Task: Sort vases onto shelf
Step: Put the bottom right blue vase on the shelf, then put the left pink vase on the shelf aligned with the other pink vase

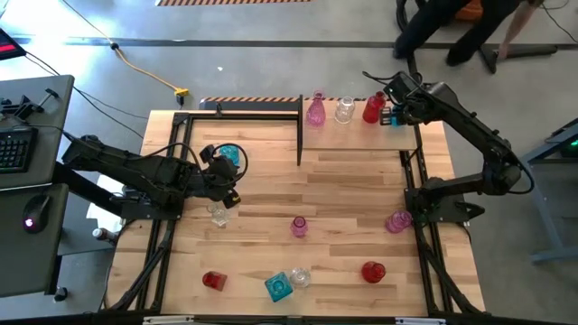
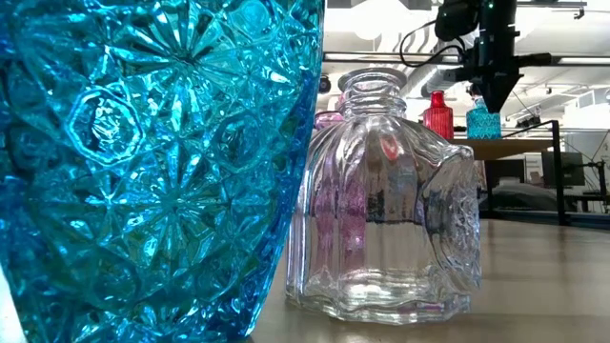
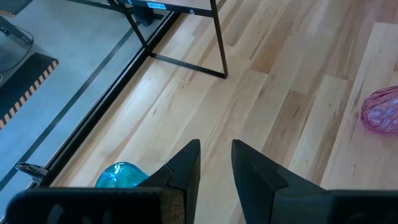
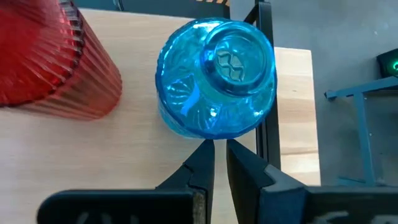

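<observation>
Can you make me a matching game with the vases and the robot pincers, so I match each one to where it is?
Things:
1. red vase
2. square teal vase
3. left pincer
4. right pincer

Places:
A. front of the table, beside a clear vase
B. over the shelf, next to the red vase
C. on the shelf, in a row with a pink and a clear vase
D. over the table's left half

Pairs: 1-C, 2-A, 3-D, 4-B

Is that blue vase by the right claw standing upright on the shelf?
Upright: the teal vase stands on the shelf beside the red vase, mouth up.
</observation>
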`<state>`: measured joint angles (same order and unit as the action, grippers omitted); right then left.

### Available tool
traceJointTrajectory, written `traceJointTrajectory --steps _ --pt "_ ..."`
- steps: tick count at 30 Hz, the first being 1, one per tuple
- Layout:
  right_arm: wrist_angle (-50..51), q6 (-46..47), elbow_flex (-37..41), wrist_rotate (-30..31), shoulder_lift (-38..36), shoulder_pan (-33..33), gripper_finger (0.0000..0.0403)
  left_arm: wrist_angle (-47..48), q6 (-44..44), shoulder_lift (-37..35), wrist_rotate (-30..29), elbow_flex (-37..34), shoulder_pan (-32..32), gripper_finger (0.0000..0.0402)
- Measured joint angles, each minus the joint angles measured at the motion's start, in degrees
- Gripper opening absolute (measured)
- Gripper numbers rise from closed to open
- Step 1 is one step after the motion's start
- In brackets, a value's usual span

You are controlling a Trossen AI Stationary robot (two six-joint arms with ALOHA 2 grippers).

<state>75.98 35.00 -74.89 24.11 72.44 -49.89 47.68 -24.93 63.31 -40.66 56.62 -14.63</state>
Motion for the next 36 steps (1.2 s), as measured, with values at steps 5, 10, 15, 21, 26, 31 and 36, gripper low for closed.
traceJointTrajectory --steps 5,10,15,21,26,31,36 --pt "-0.43 0.87 0.0 0.51 0.0 0.0 0.003 0.0 0.0 0.0 0.0 0.0 -0.02 0.0083" --pt "-0.91 1.51 0.0 1.64 0.0 0.0 0.003 -0.02 0.03 0.0 0.0 0.0 -0.01 0.0083" --pt "-1.43 2.36 0.0 1.95 0.0 0.0 0.003 0.0 0.11 0.0 -0.02 0.0 -0.02 0.0083" --pt "-1.55 2.52 -0.02 1.99 0.0 0.0 0.003 0.0 0.11 0.0 -0.02 0.0 0.0 0.0083" --pt "-1.24 1.5 -0.02 1.43 -0.12 0.0 0.003 0.0 0.11 0.0 -0.01 0.0 -0.02 0.0083" --pt "-1.28 0.34 -0.02 -0.19 -2.0 0.07 0.003 0.0 0.09 0.02 -0.02 0.0 0.0 0.0083" --pt "-1.48 -0.61 -0.02 -1.42 -5.01 0.07 0.003 -0.01 0.09 0.0 0.0 0.0 -0.02 0.0083"
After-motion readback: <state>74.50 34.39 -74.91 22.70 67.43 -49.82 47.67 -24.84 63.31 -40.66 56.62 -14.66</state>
